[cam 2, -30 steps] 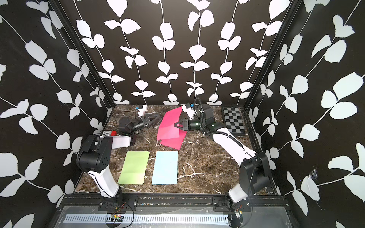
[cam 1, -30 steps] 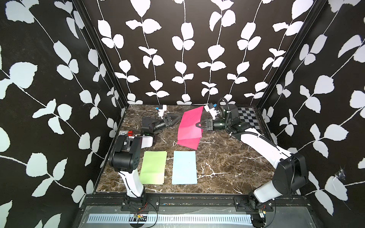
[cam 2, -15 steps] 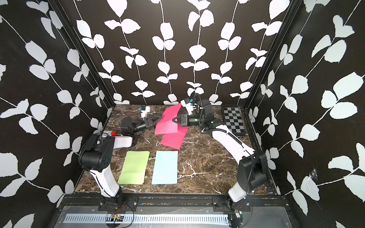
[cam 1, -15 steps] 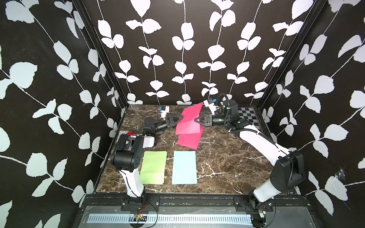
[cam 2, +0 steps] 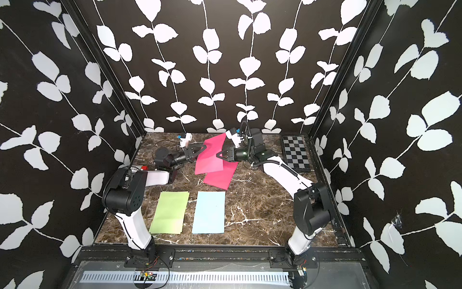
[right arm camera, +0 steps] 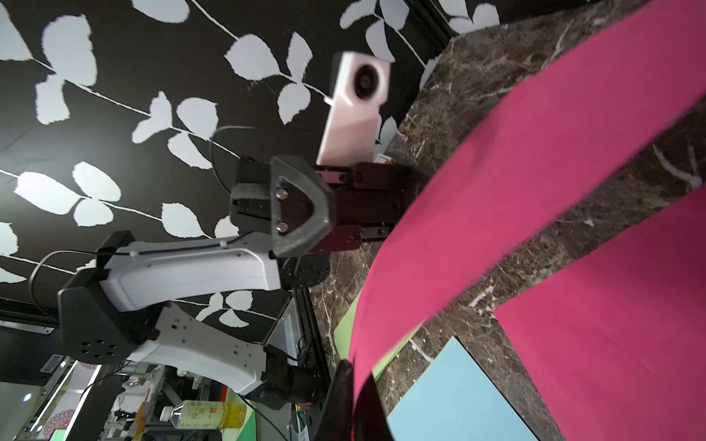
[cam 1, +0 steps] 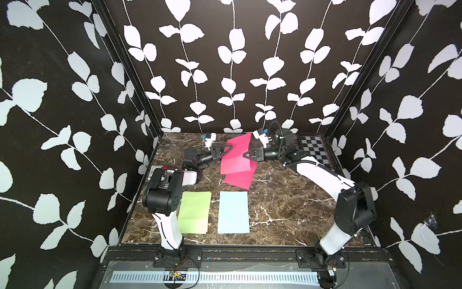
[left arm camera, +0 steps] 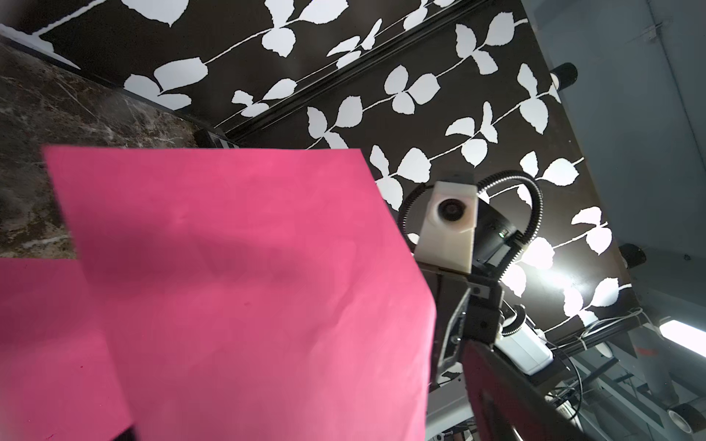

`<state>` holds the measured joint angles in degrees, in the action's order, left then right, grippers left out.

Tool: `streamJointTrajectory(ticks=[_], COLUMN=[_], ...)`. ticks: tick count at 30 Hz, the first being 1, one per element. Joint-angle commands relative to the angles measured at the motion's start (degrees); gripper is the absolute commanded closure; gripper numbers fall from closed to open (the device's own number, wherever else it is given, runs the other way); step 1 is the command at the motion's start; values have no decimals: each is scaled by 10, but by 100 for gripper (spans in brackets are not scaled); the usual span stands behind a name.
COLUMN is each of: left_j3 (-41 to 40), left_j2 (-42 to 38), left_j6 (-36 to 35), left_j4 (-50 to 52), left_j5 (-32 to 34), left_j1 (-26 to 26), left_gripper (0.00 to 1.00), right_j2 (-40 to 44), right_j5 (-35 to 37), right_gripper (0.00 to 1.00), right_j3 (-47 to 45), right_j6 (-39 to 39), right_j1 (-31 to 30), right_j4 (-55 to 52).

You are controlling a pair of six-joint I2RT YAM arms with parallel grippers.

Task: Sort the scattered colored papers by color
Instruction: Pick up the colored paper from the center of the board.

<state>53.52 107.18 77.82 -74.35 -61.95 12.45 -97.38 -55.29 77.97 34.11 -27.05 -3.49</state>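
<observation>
A magenta pink paper (cam 1: 237, 155) (cam 2: 211, 155) hangs tilted above the table's back middle. My right gripper (cam 1: 246, 155) (cam 2: 220, 155) (right arm camera: 355, 401) is shut on its right edge. My left gripper (cam 1: 224, 151) (cam 2: 200, 150) stands open at the sheet's left edge, which reaches in between the fingers (left arm camera: 512, 397). A second pink paper (cam 1: 240, 179) (cam 2: 220, 177) lies flat beneath it. A light green paper (cam 1: 195, 212) (cam 2: 170, 212) and a light blue paper (cam 1: 233, 212) (cam 2: 209, 212) lie side by side near the front.
A black-and-grey checkerboard (cam 1: 313, 149) (cam 2: 296, 154) lies at the back right corner. A small card box with a red block (cam 1: 163, 167) sits by the left wall behind the left arm. Patterned walls close in three sides of the marble table (cam 1: 287, 200).
The right gripper has carried the pink sheet leftward and kept it at about the same tilt. The left gripper has barely moved, and its open fingers now reach the sheet's left edge.
</observation>
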Motion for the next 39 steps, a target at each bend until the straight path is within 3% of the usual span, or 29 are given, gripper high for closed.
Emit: streamJointTrajectory(ticks=[1,9,15,27,34,39], left_j3=[15,17,18,12,12,15], left_j2=[-51,-124,-149,-137,-141,-144], left_j6=[-66,-289,-359,-340,-336,-335], left_j4=[66,361,451,422,417,418], left_j5=[-25,-24,-11,-16,-23,-23], left_j1=[2,5,5,7,9,9], left_gripper=[7,21,25,26,50,50], right_j2=[8,18,23,34,23,19], right_j5=[-6,8,12,16,9,7], right_gripper=[100,100,100,100,100,100], right_j3=[27,24,21,9,9,11], right_j6=[-47,-82,-88,-81,-84,-93], right_j1=[0,4,6,9,9,9], right_j4=[-39,-81,-83,-67,-71,-82])
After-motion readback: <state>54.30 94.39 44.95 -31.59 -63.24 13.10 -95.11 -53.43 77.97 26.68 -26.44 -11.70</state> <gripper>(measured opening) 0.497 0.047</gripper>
